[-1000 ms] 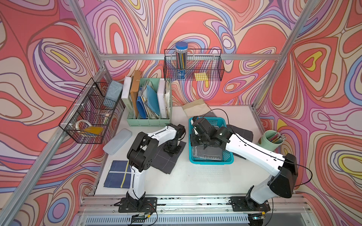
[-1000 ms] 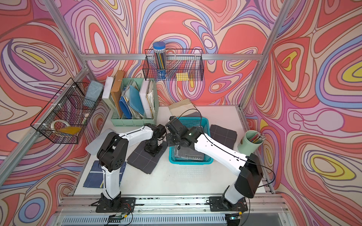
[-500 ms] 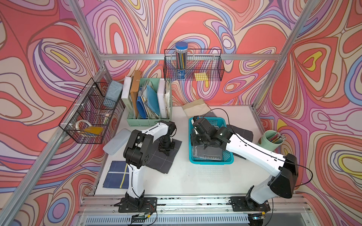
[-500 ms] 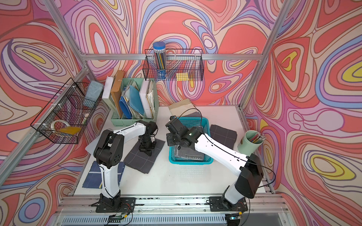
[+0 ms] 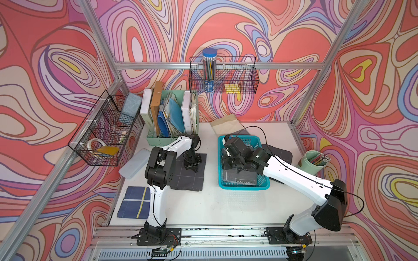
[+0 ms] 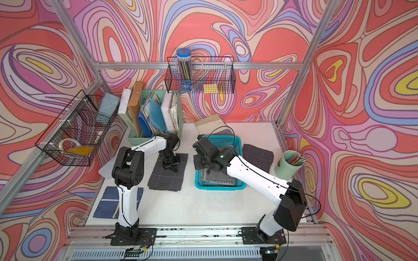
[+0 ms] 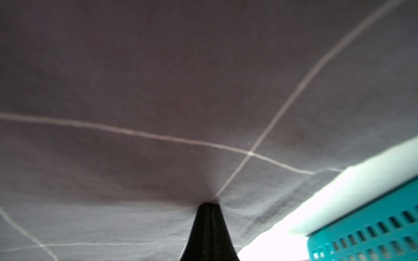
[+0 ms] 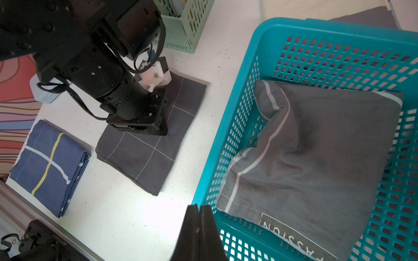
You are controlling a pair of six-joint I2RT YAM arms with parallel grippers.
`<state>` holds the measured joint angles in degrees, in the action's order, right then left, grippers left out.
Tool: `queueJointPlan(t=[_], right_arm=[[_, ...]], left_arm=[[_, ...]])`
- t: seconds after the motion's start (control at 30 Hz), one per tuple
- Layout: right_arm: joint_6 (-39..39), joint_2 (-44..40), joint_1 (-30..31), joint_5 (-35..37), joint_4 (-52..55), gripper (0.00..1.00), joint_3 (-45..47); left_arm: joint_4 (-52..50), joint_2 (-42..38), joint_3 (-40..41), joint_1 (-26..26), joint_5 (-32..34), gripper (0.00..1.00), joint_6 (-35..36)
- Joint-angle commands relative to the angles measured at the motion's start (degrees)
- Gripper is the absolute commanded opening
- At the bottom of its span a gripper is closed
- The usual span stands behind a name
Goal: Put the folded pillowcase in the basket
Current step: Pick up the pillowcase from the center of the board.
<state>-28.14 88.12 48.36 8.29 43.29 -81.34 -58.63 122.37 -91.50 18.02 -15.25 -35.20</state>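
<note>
The turquoise basket (image 5: pixel 244 187) (image 6: pixel 220 186) (image 8: pixel 294 23) stands mid-table and holds a rumpled grey pillowcase (image 5: pixel 239 178) (image 8: pixel 316 158) with a "PASSION" label. Left of it a dark grey folded pillowcase (image 5: pixel 190 178) (image 6: pixel 167 178) (image 8: pixel 140 158) with thin white grid lines lies flat on the table. My left gripper (image 5: pixel 195 169) (image 7: pixel 209 204) points down, shut, its tip pressed into that cloth, which puckers around it. My right gripper (image 8: pixel 199 210) (image 5: pixel 224 158) is shut and empty, hovering over the basket's left rim.
A blue folded pillowcase (image 5: pixel 134 205) with a yellow stripe lies front left, another dark grey one (image 5: pixel 278 153) right of the basket. Mint file organiser (image 5: pixel 172 137), clear plastic box (image 5: pixel 134 163), pencil cup (image 5: pixel 313 161), brown envelope (image 5: pixel 227 124) and wall-hung wire baskets (image 5: pixel 104 133) ring the table.
My left gripper has slid forward across the table, tip on the dark grey pillowcase, and the cloth has shifted slightly forward with it. The right arm has hardly moved.
</note>
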Motion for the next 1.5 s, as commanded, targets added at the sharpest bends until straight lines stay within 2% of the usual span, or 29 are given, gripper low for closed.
queueJointPlan(t=[0.0, 0.13, 0.23, 0.37, 0.43, 0.47, 0.53, 0.6, 0.67, 0.7, 0.73, 0.77, 0.97, 1.27, 1.4, 1.47], right_arm=[[-0.3, -0.2, 0.0, -1.4, -0.2, 0.00, 0.4], [-1.6, 5.0, 0.2, -6.7, -1.5, 0.00, -1.5], [-2.0, 10.6, 0.8, -9.4, -3.4, 0.00, -5.0], [-1.9, 22.5, 1.0, -10.0, 0.2, 0.11, -16.5], [-1.7, 28.1, 1.7, -8.7, 2.8, 0.18, -23.2], [-1.9, 30.9, 2.1, -8.4, 4.1, 0.22, -26.4], [-2.7, 35.6, 2.1, -9.0, 5.6, 0.24, -30.6], [-4.0, 39.0, 2.2, -9.3, 5.8, 0.25, -32.7], [-5.3, 41.2, 2.1, -8.9, 5.5, 0.23, -33.5], [-5.8, 42.3, 2.1, -8.7, 5.3, 0.17, -33.9], [-6.2, 43.2, 2.1, -8.7, 5.2, 0.04, -34.3], [-6.4, 44.3, 2.1, -9.4, 5.1, 0.00, -35.0], [-6.9, 48.9, 2.0, -9.7, 5.7, 0.00, -36.9], [-7.5, 50.3, 1.9, -10.9, 5.3, 0.00, -36.0], [-7.4, 50.4, 1.8, -11.9, 4.9, 0.00, -35.9], [-7.4, 50.4, 1.9, -12.1, 4.5, 0.00, -35.5]], left_arm=[[9.8, -1.8, 0.7, -0.2, 2.7, 0.00, -4.3], [7.7, -10.4, 3.1, -0.2, 5.3, 0.00, -3.7], [5.7, -18.2, 5.6, -0.2, 7.8, 0.18, -2.1], [3.8, -26.5, 10.2, -2.0, 10.5, 0.48, 0.7], [3.2, -28.2, 12.8, -5.3, 10.9, 0.54, 2.1], [3.3, -28.5, 14.4, -7.6, 9.1, 0.54, 3.0], [3.8, -27.8, 16.4, -11.5, 6.2, 0.55, 4.7], [3.9, -26.0, 16.9, -13.5, 6.2, 0.55, 7.0], [3.6, -24.4, 16.5, -13.7, 6.6, 0.55, 8.5], [3.5, -23.7, 16.2, -13.8, 6.6, 0.55, 8.8], [3.6, -23.0, 15.8, -13.9, 6.4, 0.55, 9.0], [3.7, -22.4, 15.5, -13.9, 6.7, 0.55, 9.2], [3.6, -18.4, 14.4, -14.7, 11.7, 0.57, 10.9], [6.2, -11.9, 13.2, -15.0, 9.1, 0.59, 12.9], [5.7, -10.0, 11.8, -15.2, 12.6, 0.57, 14.0], [6.6, -9.5, 11.9, -15.7, 11.9, 0.57, 14.7]])
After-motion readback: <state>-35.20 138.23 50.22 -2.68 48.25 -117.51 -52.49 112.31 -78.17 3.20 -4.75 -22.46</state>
